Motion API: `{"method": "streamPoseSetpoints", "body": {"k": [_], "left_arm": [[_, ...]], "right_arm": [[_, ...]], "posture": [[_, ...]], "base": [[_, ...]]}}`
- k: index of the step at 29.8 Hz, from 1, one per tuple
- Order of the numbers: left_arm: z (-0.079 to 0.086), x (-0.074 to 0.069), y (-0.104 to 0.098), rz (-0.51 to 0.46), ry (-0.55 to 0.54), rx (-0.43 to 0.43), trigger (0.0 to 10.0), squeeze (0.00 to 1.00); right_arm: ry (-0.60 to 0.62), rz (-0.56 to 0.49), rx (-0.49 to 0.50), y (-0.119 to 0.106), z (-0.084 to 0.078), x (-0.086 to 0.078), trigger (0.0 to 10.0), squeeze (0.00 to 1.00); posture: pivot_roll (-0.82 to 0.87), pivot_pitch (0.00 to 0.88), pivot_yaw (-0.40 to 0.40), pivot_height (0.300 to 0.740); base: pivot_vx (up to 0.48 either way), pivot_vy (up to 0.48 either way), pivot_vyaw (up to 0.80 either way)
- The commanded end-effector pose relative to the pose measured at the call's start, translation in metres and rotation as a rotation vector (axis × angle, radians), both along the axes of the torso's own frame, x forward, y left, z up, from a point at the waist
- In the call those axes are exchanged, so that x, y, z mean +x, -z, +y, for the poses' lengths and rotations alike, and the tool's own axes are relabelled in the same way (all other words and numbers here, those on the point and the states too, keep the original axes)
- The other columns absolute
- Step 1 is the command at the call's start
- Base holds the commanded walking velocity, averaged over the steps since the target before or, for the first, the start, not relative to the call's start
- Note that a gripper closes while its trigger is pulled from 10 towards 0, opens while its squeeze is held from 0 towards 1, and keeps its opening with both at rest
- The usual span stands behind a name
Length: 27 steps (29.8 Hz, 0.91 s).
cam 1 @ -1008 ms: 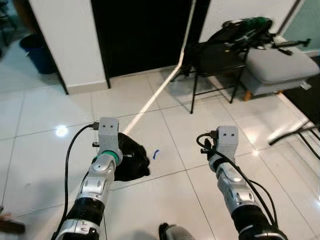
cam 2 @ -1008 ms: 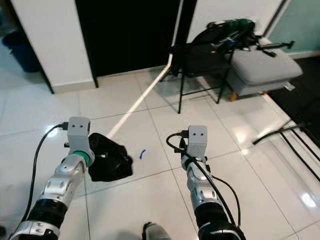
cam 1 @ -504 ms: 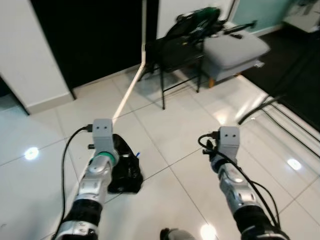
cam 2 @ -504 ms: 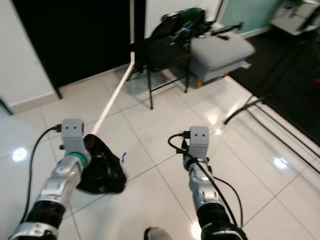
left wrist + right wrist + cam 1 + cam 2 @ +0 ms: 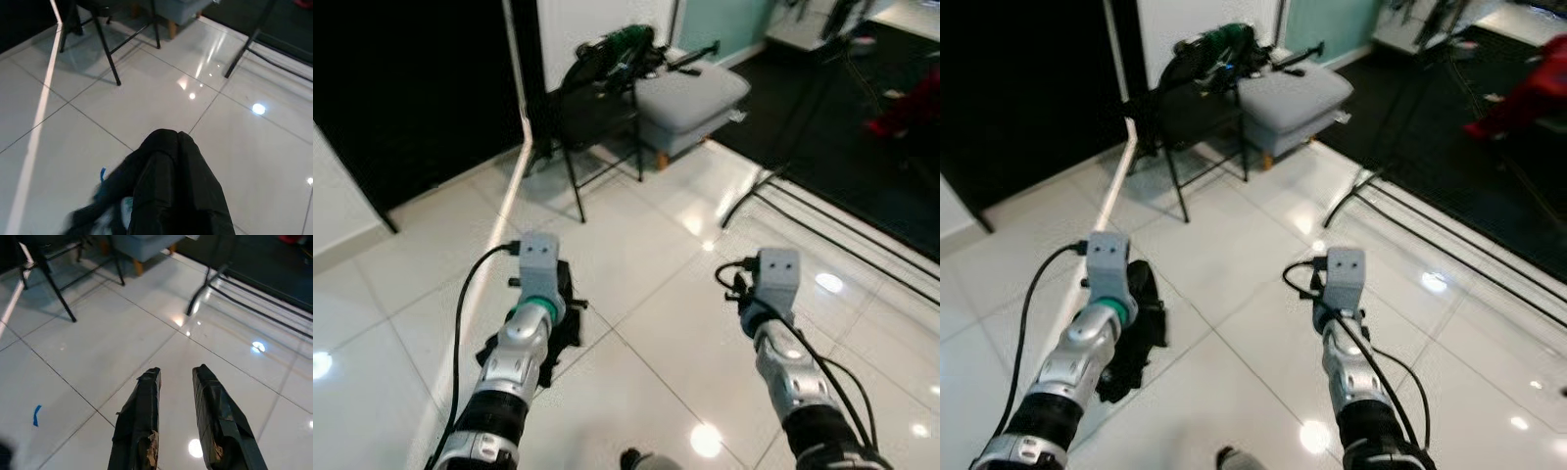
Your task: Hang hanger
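A black garment (image 5: pixel 181 196) is held in the fingers of my left gripper (image 5: pixel 551 299) and hangs from it, bunched, just above the white tiled floor (image 5: pixel 646 245). A thin dark piece pokes out of the cloth (image 5: pixel 578 305); I cannot tell if it is the hanger. The cloth hangs beside the left fingers, which appear shut on it. My right gripper (image 5: pixel 176 373) is held out over the tiles at about the same height, open, with nothing between its two black fingers (image 5: pixel 142 416).
A black folding chair (image 5: pixel 597 98) piled with dark and green things stands ahead, a grey padded stool (image 5: pixel 690 88) beside it. Black metal legs (image 5: pixel 773 191) run across the floor on the right, at the edge of a dark carpet (image 5: pixel 842 147). A dark doorway (image 5: pixel 401 88) lies left.
The whole view has swung to the right: chair and stool slid leftward, and the metal legs and dark carpet came further into sight. Both arms keep the same pose, the garment still with the left.
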<state>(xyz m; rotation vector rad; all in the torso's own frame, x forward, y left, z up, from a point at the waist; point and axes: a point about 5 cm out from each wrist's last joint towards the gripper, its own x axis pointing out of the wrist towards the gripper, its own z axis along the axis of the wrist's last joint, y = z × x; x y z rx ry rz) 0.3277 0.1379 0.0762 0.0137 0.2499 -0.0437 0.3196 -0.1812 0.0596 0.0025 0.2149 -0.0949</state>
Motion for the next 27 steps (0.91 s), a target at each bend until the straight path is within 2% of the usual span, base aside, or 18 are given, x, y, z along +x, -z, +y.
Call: {"method": "streamPoseSetpoints", "body": {"k": [1,14,27], "left_arm": [[-0.0001,-0.0012,0.0008,-0.011,0.010,0.015,10.0,0.00],[-0.0001,-0.0002,-0.0002,-0.008,0.014,0.018,10.0,0.00],[-0.0026,0.0017,-0.0071,-0.056,0.041,0.012,10.0,0.00]], "right_arm": [[0.009,0.017,0.009,0.0044,-0.0004,-0.0027,10.0,0.00],[0.012,0.014,0.007,0.0031,-0.0022,-0.0028,10.0,0.00],[0.013,0.016,0.007,0.0032,-0.0020,-0.0033,10.0,0.00]], "posture": [[-0.04,0.010,0.034,0.740],[-0.05,0.017,0.028,0.740],[-0.05,0.026,0.025,0.740]], "base": [[0.000,0.000,-0.80],[0.000,0.000,-0.80],[0.000,0.000,-0.80]]}}
